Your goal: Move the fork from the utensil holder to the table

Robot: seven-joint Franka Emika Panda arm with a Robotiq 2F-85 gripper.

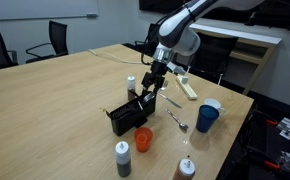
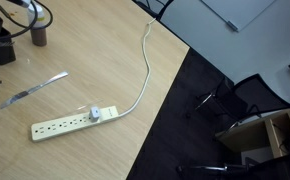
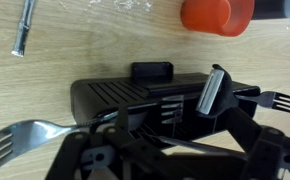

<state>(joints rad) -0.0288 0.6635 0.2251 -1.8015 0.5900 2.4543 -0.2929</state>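
The black utensil holder stands on the wood-grain table, and the wrist view shows it from above. A silver fork lies across the holder's left end, with its tines pointing out to the left. Its thin handle runs toward the jaws. My gripper hangs just above the holder's right part. Its jaws are apart, and the inner face of one silver pad is showing. A second set of tines pokes out at the holder's right side.
An orange cup stands beside the holder, also in the wrist view. A blue cup, a spoon and three bottles are nearby. A power strip and a silver utensil lie near the table edge.
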